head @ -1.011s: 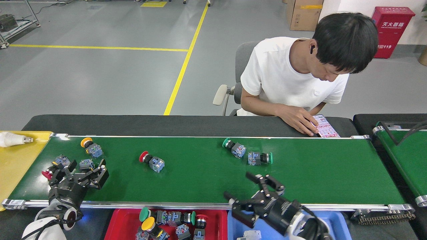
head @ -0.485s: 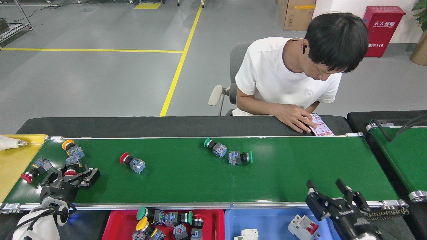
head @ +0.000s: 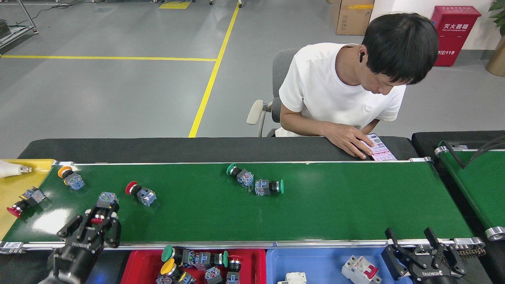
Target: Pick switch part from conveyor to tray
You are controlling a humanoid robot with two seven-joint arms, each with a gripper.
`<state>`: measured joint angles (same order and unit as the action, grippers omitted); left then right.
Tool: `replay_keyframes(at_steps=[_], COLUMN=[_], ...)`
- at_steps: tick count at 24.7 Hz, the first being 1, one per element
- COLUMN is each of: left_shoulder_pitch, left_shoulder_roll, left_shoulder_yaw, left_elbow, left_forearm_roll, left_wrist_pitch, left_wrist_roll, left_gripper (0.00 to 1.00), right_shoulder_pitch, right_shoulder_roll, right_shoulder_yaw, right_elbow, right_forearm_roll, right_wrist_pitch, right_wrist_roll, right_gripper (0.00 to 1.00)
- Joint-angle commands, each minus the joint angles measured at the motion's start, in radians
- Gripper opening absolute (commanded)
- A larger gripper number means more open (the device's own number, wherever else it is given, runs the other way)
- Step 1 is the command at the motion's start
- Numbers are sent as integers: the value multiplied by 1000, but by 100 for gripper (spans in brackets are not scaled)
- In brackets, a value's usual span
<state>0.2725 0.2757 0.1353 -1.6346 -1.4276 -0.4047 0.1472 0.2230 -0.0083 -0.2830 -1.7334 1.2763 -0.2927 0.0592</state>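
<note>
My left gripper [head: 100, 221] sits over the near left part of the conveyor [head: 315, 205], its fingers closed around a switch part [head: 103, 203] with a red cap between the pads and a blue-grey block sticking out past the tips. My right gripper [head: 410, 238] hangs at the near right rail, over the blue tray [head: 315, 262], with its two black fingers spread wide and nothing between them. On the belt lie four more loose parts: an orange-capped switch [head: 70, 177] and a red-capped switch [head: 141, 192] on the left, and two green-capped switches [head: 254, 182] touching each other near the middle. Another red one [head: 23, 200] lies at the belt's left end. The red tray [head: 197, 268] below the near rail holds several switches. A person [head: 355, 90] sits across the belt.
</note>
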Motion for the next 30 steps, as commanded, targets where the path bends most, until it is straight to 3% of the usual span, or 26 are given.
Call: replay_keyframes(at_steps=[1,3,4,6,7,8,11,14,19,24,30], left_shoulder_pitch=[63,68,68,70,71,73,71,71,63,-7,-75], left_shoulder_roll=[2,8,7,-1,-1,-1,-15,-66,-156,-151,-118], left_shoulder_yaw=[-68,-186,-226,-269,-272,-272,-247,-120,130,303,305], left_elbow=[-96,-102,-99,-94,-94,-94,-96,-103,-93,45,96], left_forearm_roll=[-42,-137,-178,-226,-226,-226,-217,-165,-11,56,56], left_wrist_pitch=[-39,-42,-42,-42,-42,-42,-40,-40,-42,-32,-32], left_wrist_roll=[20,32,37,40,40,40,40,40,6,-115,-123], left_gripper=[4,8,17,57,92,100,100,100,100,100,100], right_shoulder_pitch=[-7,-8,-8,-8,-8,-8,-13,-10,12,16,9], right_shoulder_roll=[-9,-7,-7,-9,-9,-9,-9,-16,-105,-234,-209], right_shoulder_yaw=[-4,-4,-4,-5,-5,-5,-5,-5,7,176,173], right_elbow=[-8,-8,-8,-9,-9,-11,-11,-17,-17,-18,-17], right_forearm_roll=[0,0,-2,-6,-8,-9,-9,-9,-14,-44,-57], right_wrist_pitch=[1,3,3,-5,-5,-5,0,4,63,282,264], right_wrist_roll=[-6,-4,-4,-10,-12,-13,-10,-12,-62,-87,-85], right_gripper=[97,97,98,100,100,100,99,99,99,99,100])
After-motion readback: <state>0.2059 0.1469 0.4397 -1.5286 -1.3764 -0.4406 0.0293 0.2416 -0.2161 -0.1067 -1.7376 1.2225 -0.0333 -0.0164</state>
